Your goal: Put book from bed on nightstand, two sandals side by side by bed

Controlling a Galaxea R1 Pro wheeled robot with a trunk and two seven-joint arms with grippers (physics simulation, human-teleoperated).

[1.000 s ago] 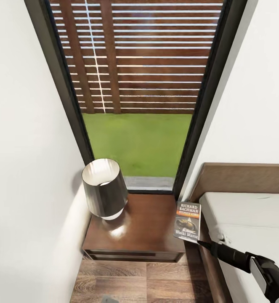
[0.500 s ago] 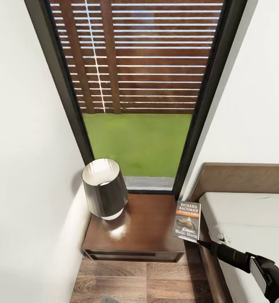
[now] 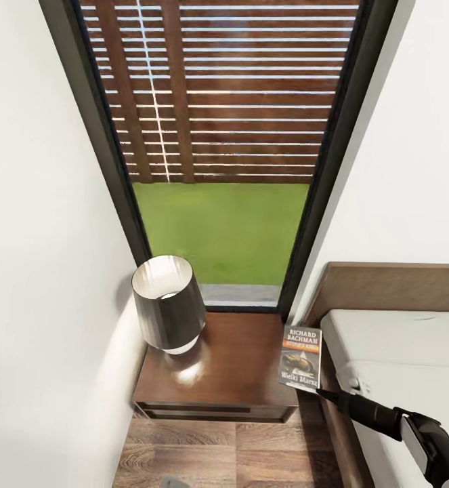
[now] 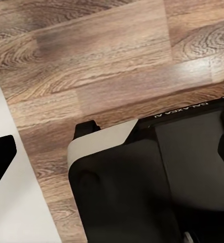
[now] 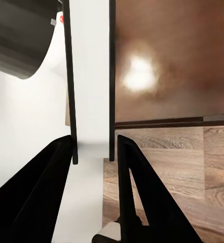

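- Against the white wall point(image 3: 41, 224), standing on top of the nightstand point(image 3: 238, 369), at the left: a lamp point(image 3: 168, 305) with a dark, glossy, drum-shaped shade, pale inside, on a rounded white base.
- Square, dark-brown polished wood top, catching a soft glare; one drawer front below, wood-plank floor point(image 3: 238, 454) with visible grain in front.
- Behind, framed in dark metal: a tall window point(image 3: 224, 156), brown slat fence above green lawn.
- At the nightstand's right edge, over its corner and tilted: the book point(image 3: 301, 358), thin, dark cover, orange band, white lettering.
- Right gripper point(image 3: 322, 393), slim black fingers narrowed onto the book's near edge; in the wrist view, pinching it edge-on point(image 5: 91, 81).
- Far right: the bed point(image 3: 400, 352), smooth light-grey mattress, flat brown headboard.
- Left gripper: state impossible to tell.
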